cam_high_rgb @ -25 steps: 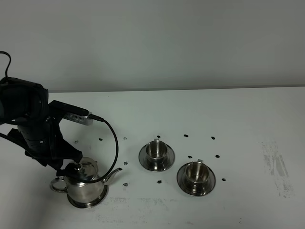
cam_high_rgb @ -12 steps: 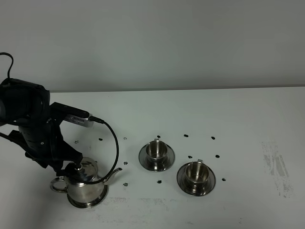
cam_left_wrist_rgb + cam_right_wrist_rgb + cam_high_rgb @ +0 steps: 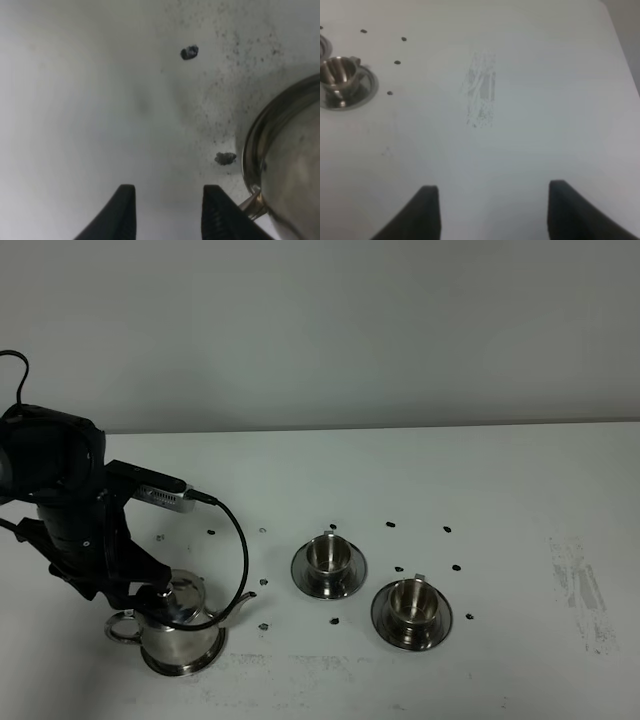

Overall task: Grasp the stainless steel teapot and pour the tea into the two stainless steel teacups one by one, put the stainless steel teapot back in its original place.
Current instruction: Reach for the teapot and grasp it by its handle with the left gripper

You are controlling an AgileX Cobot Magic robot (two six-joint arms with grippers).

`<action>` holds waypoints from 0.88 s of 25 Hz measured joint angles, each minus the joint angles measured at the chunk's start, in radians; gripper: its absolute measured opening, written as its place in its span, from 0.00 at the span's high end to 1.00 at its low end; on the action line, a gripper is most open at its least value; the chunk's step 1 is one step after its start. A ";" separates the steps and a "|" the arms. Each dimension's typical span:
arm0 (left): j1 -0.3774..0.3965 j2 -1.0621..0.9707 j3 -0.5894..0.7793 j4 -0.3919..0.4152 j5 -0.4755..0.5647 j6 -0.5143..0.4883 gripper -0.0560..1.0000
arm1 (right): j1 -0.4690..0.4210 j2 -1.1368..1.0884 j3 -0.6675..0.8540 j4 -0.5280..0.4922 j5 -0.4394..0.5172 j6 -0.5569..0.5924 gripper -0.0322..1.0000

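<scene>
Left wrist: I read left claw (image 3: 167,192) narrow, empty, beside steel teapot (image 3: 295,180), near left | right claw (image 3: 492,187) wide, empty.

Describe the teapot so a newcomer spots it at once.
On the white table, look at the front left, below the black left arm. The teapot stands there: unlike the two low open cups to its right, it is tall, lidded, with a thin curved spout.
</scene>
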 joint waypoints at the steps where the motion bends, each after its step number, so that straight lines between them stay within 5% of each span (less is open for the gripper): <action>1: 0.000 0.000 0.000 0.000 0.001 0.000 0.59 | 0.000 0.000 0.000 0.000 0.000 0.000 0.49; 22: -0.010 -0.068 0.102 -0.002 -0.063 -0.002 0.59 | 0.000 0.000 0.000 0.000 0.000 0.000 0.49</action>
